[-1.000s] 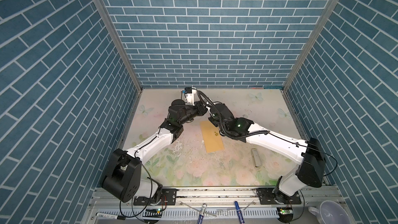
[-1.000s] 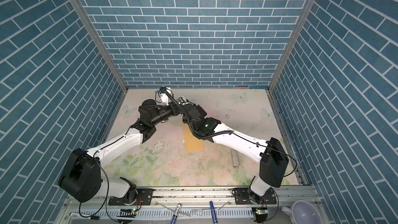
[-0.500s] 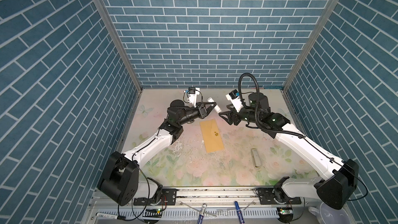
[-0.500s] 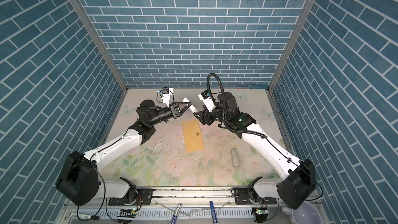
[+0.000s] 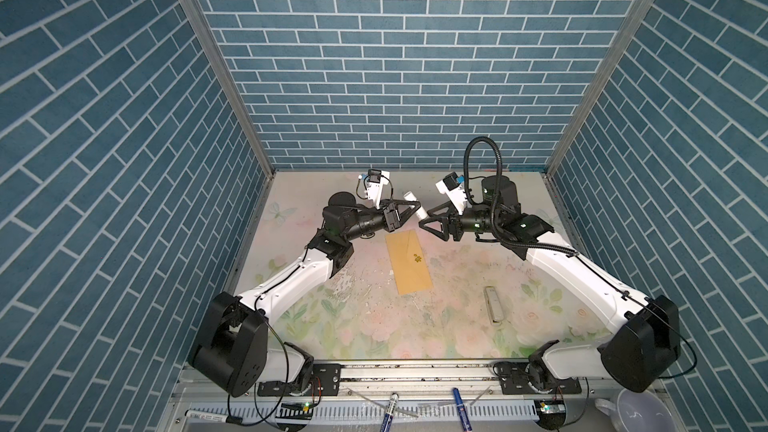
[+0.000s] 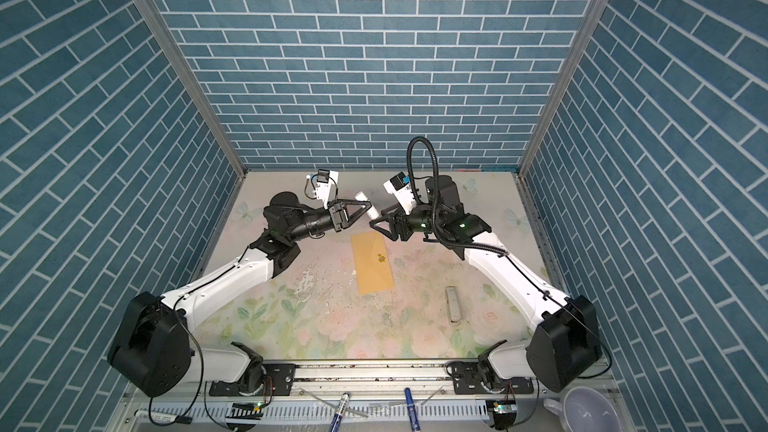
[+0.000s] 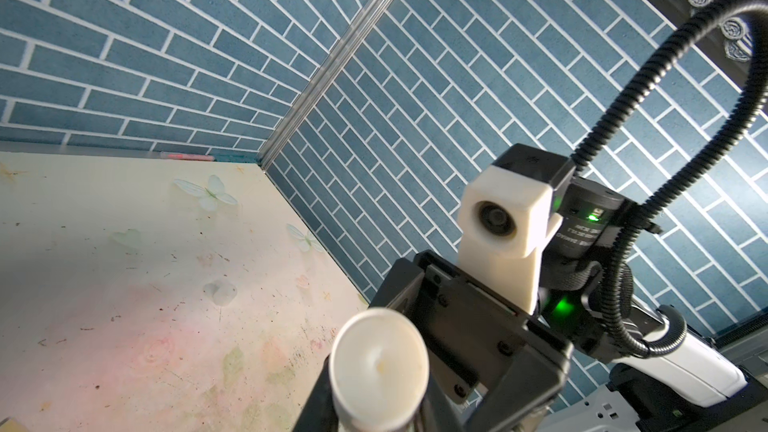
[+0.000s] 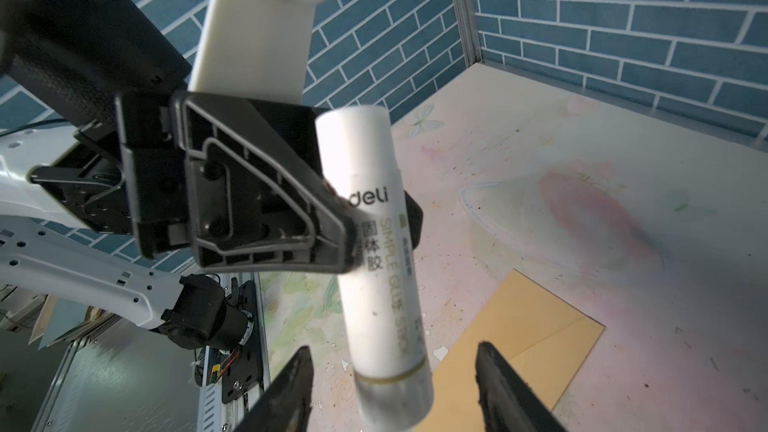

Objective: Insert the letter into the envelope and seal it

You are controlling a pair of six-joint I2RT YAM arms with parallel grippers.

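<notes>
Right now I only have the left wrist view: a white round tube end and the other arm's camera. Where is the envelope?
Observer: The envelope lies flat on the table, below the gap between the two grippers; neither touches it.
Operator: And what is that tube?
Observer: A glue stick, going by its label. The left gripper clamps it across the middle.
Operator: Is the right gripper free?
Observer: Yes. The right gripper holds nothing; its fingers stand apart, close to one end of the stick.
</notes>
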